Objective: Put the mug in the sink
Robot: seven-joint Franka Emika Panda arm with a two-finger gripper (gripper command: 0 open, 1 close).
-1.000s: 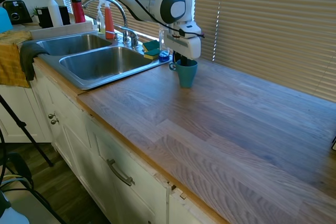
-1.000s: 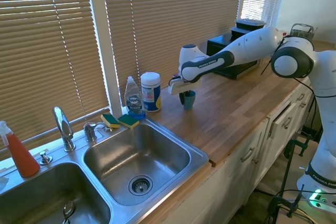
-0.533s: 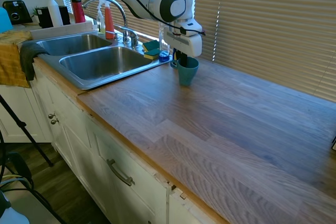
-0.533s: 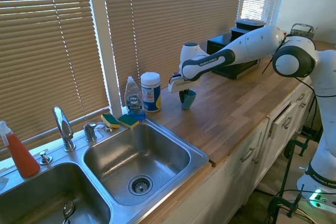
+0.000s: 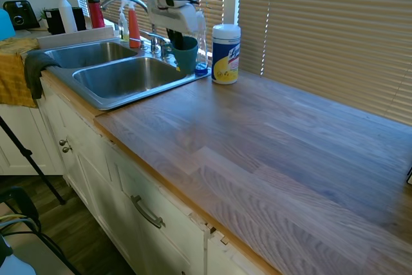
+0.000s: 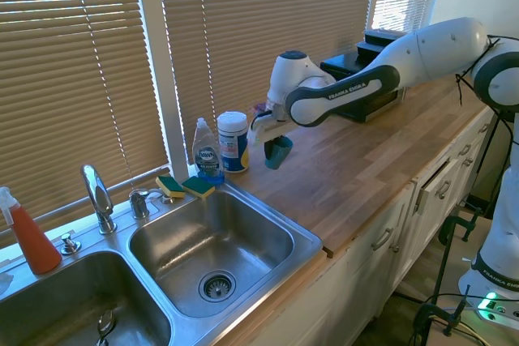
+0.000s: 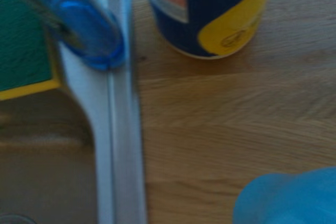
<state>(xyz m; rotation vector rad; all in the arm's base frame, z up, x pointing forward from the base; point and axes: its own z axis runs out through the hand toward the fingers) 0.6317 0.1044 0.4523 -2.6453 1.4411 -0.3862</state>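
I am seeing the sink (image 5: 96, 91) sitting nearest, sunk into the table (image 5: 270, 152). The jaws (image 5: 182, 38) are gripping the mug (image 5: 185, 54) by its rim, holding it in the air over the sink's edge. The wipes canister (image 5: 226, 54) is standing just beyond the sink.

Wrist view, blurred: the sink (image 7: 113, 145) rim runs below the gripper beside wooden countertop (image 7: 220, 124). A green sponge (image 7: 23, 40), blue bottle base (image 7: 86, 32), wipes canister (image 7: 207, 9) and teal mug (image 7: 289, 200) edge show.
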